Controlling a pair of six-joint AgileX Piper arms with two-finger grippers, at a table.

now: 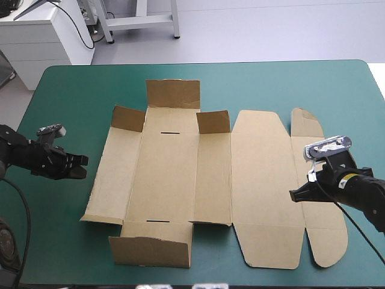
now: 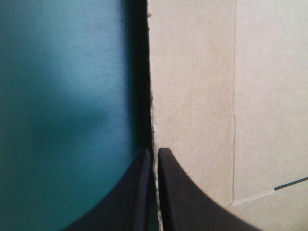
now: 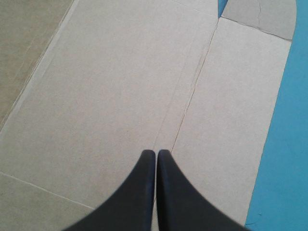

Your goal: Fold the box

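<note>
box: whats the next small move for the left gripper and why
Probably open the left gripper and ease it forward onto the left edge of the box. It is shut and sits just short of that edge, which lies slightly raised and straight ahead of it in the left wrist view, so it cannot grip it yet.

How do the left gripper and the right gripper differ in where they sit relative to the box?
The left gripper is off the box, over the teal-green cover by its left edge; the right gripper is over the box's right-hand panel. The left points at the board's edge, the right at a crease. Both are shut.
</note>
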